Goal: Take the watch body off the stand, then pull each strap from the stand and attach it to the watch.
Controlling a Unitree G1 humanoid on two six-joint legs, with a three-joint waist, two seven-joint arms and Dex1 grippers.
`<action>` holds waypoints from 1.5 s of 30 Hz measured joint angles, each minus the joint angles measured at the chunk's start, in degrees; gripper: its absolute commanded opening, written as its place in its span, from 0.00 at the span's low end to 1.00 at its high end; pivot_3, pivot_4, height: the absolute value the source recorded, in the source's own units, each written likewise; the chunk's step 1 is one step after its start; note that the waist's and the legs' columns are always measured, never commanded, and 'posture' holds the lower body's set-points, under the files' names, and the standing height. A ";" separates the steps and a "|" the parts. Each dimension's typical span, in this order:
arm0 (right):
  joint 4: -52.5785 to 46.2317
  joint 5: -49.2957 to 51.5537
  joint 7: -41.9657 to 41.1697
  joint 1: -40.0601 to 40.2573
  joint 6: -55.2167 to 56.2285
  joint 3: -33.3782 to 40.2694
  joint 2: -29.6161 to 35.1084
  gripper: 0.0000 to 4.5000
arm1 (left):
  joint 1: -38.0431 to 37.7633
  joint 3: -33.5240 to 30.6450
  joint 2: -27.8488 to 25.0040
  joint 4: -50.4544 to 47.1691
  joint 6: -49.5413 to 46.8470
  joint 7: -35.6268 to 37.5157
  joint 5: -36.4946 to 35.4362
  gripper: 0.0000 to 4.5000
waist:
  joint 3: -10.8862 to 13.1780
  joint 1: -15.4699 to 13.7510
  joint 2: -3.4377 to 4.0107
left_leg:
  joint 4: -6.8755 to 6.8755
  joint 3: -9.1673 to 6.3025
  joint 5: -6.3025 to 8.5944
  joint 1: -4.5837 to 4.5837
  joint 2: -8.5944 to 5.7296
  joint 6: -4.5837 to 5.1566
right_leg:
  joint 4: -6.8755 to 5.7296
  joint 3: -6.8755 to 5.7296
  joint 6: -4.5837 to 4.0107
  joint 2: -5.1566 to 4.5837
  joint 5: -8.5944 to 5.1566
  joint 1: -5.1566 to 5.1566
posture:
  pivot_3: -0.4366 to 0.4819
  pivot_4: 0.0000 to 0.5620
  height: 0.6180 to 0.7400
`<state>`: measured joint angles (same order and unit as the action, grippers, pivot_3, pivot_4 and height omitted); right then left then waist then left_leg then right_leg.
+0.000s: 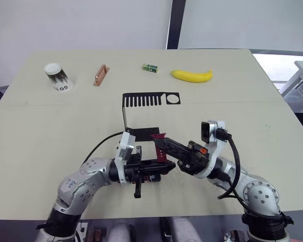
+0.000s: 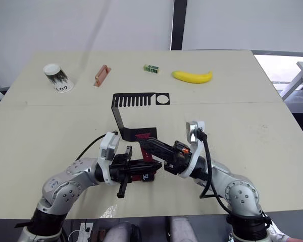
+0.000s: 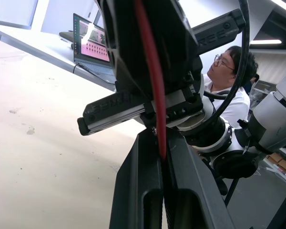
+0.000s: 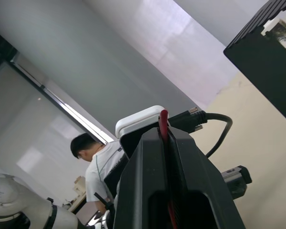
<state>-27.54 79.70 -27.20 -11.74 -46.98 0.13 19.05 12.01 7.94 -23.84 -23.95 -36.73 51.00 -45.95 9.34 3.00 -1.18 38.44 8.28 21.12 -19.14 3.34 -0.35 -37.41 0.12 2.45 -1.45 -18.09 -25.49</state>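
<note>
Beige table (image 1: 50,126), strap (image 1: 160,147) pinched between both tools

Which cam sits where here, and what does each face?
Left and right eye: head, looking down over the table, stand and both arms; left gripper and right gripper meet on a red strap.
Left wrist: along its fingers, at the right gripper and a person.
Right wrist: along its fingers, towards another person.
Shared: strap.

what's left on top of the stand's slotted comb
Nothing hangs on the stand: slots and round hole show bare. Both grippers, left and right, pinch a dark red strap in front.
</note>
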 measured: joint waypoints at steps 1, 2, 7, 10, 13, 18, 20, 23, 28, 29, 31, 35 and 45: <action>0.00 -0.34 -0.06 0.00 0.28 0.00 -0.03 0.05 | 0.00 0.00 -0.04 0.00 -0.01 0.01 0.03 0.00 | 0.00 0.00 0.00 | 0.00 0.00 0.00 0.00 0.00 0.00 | 0.00 0.00 0.00 0.00 0.00 0.00 | 0.48 0.27 0.98; 0.00 -0.61 -0.15 0.00 0.58 0.01 -0.05 0.05 | -0.01 0.02 -0.15 0.00 -0.01 0.01 0.06 0.00 | 0.00 -0.01 0.00 | 0.00 0.00 0.00 0.00 0.00 0.00 | 0.00 0.00 0.00 0.00 0.00 0.00 | 0.48 0.27 0.98; 0.00 -0.70 -0.88 -0.10 0.75 0.06 -0.04 0.05 | -0.25 0.33 -0.45 -0.02 0.00 0.08 0.30 0.00 | 0.00 -0.02 0.00 | 0.00 0.00 0.00 0.00 0.00 0.00 | 0.00 0.00 0.00 0.00 0.00 0.00 | 0.48 0.27 0.98; 0.00 -0.59 -1.07 -0.15 0.75 0.06 -0.07 0.05 | -0.25 0.89 -0.45 -0.02 0.06 0.08 0.49 0.00 | 0.00 -0.01 0.00 | 0.00 0.00 0.00 0.00 0.00 0.00 | 0.00 0.00 0.00 0.00 0.00 0.00 | 0.48 0.27 0.98; 0.00 -0.29 -1.07 -0.15 0.75 0.08 -0.31 0.05 | -0.25 1.05 -0.44 -0.02 0.19 0.08 0.51 0.00 | 0.00 0.01 0.00 | 0.01 0.00 0.00 0.00 0.00 0.00 | -0.01 0.00 0.00 0.00 0.00 0.00 | 0.48 0.27 0.98; 0.00 -0.33 -1.40 -0.15 0.59 0.06 0.20 0.05 | -0.25 1.06 -0.24 -0.01 0.43 -0.01 0.52 0.00 | 0.00 -0.02 0.00 | 0.01 0.00 0.00 0.00 0.00 0.00 | -0.01 0.00 0.00 0.00 0.00 0.00 | 0.48 0.27 0.98; -0.01 -0.56 -1.71 -0.14 0.41 -0.03 0.74 0.05 | -0.25 1.06 0.06 -0.01 0.54 -0.10 0.52 0.00 | 0.00 -0.01 0.00 | 0.01 0.00 0.00 0.00 0.00 0.00 | -0.01 0.00 0.00 0.00 0.00 0.00 | 0.48 0.27 0.98; -0.01 -1.26 -1.96 -0.14 0.24 -0.39 1.23 0.05 | -0.25 1.06 0.15 -0.01 0.56 -0.14 0.52 0.00 | 0.00 0.02 0.00 | 0.01 0.00 0.00 0.01 0.00 0.00 | -0.01 0.00 0.00 0.00 0.00 0.00 | 0.48 0.27 0.98; -0.01 -2.77 -2.08 -0.15 0.41 -1.03 1.40 0.05 | -0.31 1.06 0.15 -0.02 0.56 -0.25 0.53 0.00 | 0.00 -0.02 0.00 | 0.01 0.00 0.00 0.00 0.00 0.00 | -0.01 0.00 0.00 0.00 0.00 0.00 | 0.48 0.27 0.98; -0.01 -2.85 -2.11 -0.16 0.44 -1.03 1.40 0.05 | -0.32 1.06 0.15 -0.02 0.56 -0.27 0.53 0.00 | 0.00 -0.01 0.00 | 0.01 0.00 0.00 0.00 0.00 0.00 | -0.01 0.00 0.00 0.00 0.00 0.00 | 0.48 0.27 0.98; -0.01 -3.33 -2.28 -0.42 0.49 -1.02 1.47 0.05 | -0.35 1.06 0.15 -0.02 0.56 -0.31 0.53 0.00 | 0.00 0.01 0.00 | 0.02 0.00 0.00 0.00 0.00 0.00 | -0.01 0.00 0.00 0.00 0.00 0.00 | 0.48 0.27 0.98; -0.01 -4.65 -3.11 -1.21 0.68 -1.02 1.91 0.05 | -0.37 1.06 0.15 -0.02 0.56 -0.35 0.53 0.00 | 0.00 -0.02 0.00 | 0.02 0.00 0.00 0.00 0.00 0.00 | -0.01 0.00 0.00 0.00 0.00 0.00 | 0.48 0.27 0.98; 0.57 -5.31 -3.42 -1.99 0.36 -1.01 2.16 0.51 | -0.45 1.09 0.18 -0.02 0.62 -0.36 0.72 0.00 | 0.00 -0.01 0.00 | 0.04 0.00 0.00 0.00 0.00 0.00 | -0.02 0.00 0.00 0.00 0.00 0.00 | 0.48 0.27 0.98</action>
<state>-26.97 74.39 -30.62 -13.74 -46.62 -0.88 21.21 11.56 9.03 -23.66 -23.97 -36.11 50.64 -45.23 9.34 2.99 -1.18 38.48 8.28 21.12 -19.14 3.34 -0.35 -37.42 0.12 2.45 -1.45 -18.09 -25.49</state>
